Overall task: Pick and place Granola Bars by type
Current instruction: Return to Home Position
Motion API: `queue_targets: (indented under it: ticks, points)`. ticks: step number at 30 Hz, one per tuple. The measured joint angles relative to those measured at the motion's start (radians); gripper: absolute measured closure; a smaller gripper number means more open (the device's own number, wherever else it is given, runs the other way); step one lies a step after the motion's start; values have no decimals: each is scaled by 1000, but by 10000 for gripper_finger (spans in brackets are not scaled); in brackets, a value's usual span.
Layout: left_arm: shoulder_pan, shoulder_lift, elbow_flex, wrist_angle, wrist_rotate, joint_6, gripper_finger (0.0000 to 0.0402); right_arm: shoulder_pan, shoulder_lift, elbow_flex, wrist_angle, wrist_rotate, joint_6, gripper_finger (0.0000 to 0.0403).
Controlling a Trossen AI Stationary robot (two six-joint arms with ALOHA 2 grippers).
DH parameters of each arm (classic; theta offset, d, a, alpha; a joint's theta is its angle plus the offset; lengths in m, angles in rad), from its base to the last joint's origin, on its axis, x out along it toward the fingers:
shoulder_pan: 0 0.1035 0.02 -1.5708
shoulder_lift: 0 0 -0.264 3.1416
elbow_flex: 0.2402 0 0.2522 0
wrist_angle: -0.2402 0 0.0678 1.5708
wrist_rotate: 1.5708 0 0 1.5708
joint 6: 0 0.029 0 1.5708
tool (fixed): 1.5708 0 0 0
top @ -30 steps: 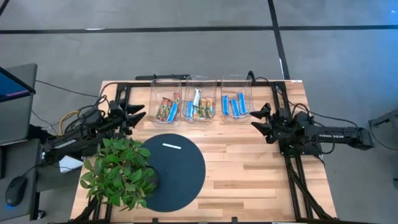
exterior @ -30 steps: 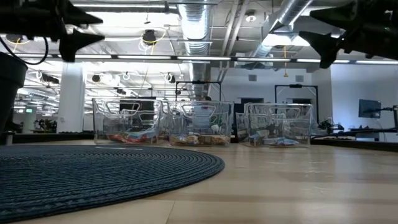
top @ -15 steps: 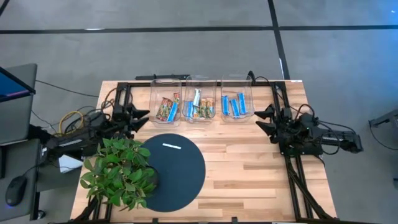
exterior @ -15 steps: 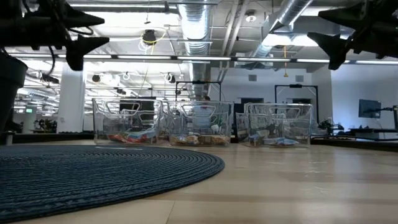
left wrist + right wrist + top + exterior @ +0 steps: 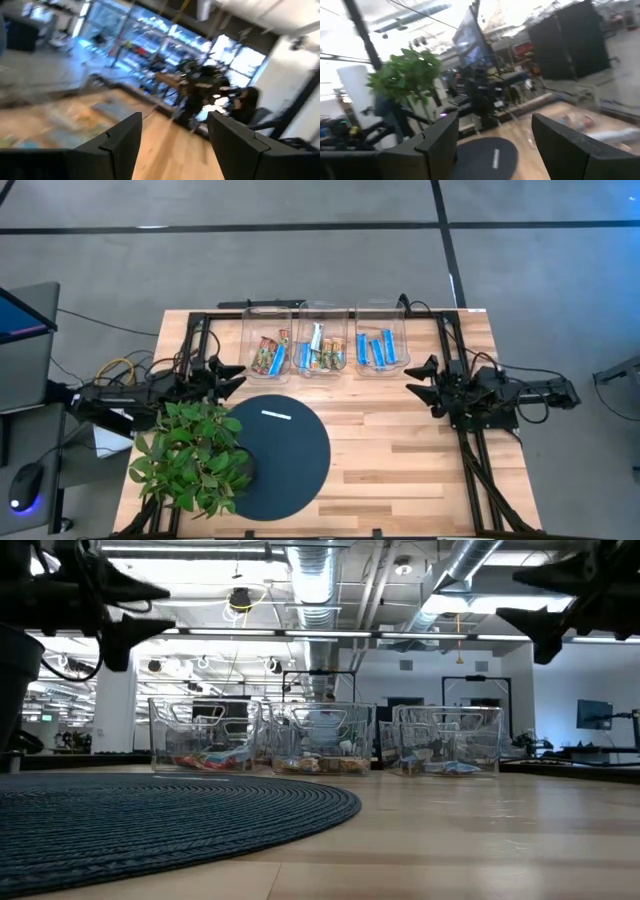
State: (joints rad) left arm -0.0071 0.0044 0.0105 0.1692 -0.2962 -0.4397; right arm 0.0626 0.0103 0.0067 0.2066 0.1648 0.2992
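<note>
The Granola Bars lie flat in three clear bins in a row at the table's far side. Red-brown and orange ones (image 5: 264, 356) are in the left bin (image 5: 268, 330). Green-tan and mixed ones (image 5: 324, 357) are in the middle bin (image 5: 320, 320). Blue ones (image 5: 377, 350) are in the right bin (image 5: 381, 320). My left gripper (image 5: 236, 375) hovers open near the table's left edge and points right, level with the bins' near side. My right gripper (image 5: 416, 375) hovers open at the right and points left. Both stand high above the table in the low view, the left gripper (image 5: 140, 612) and the right gripper (image 5: 528, 612), with nothing between the fingers (image 5: 125, 145) (image 5: 440, 145).
A dark round mat (image 5: 290, 465) lies at the near centre with a thin white strip (image 5: 275, 415) on it. A leafy plant (image 5: 190, 458) stands at the near left, just beside my left arm. Black frame rails (image 5: 470, 450) run along the table's right and left sides.
My left gripper has swung toward the table's near edge and sunk a little, from slanting toward the bins to pointing straight right. My right arm has drawn in and straightened, so its gripper now points straight left. Both have stayed open. The bars and bins have not moved.
</note>
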Motion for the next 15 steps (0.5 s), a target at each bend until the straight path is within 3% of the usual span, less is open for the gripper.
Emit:
queue_targets:
  ticks: [5,9,15]
  points:
    - [-19,3,1,-86,-91,-47,182,23,-1,0,-42,70,0,159]
    - [-18,6,1,-90,-86,-40,182,23,-8,0,-158,51,54,159]
    - [-18,6,1,-95,-41,-62,182,15,0,0,-156,76,60,159]
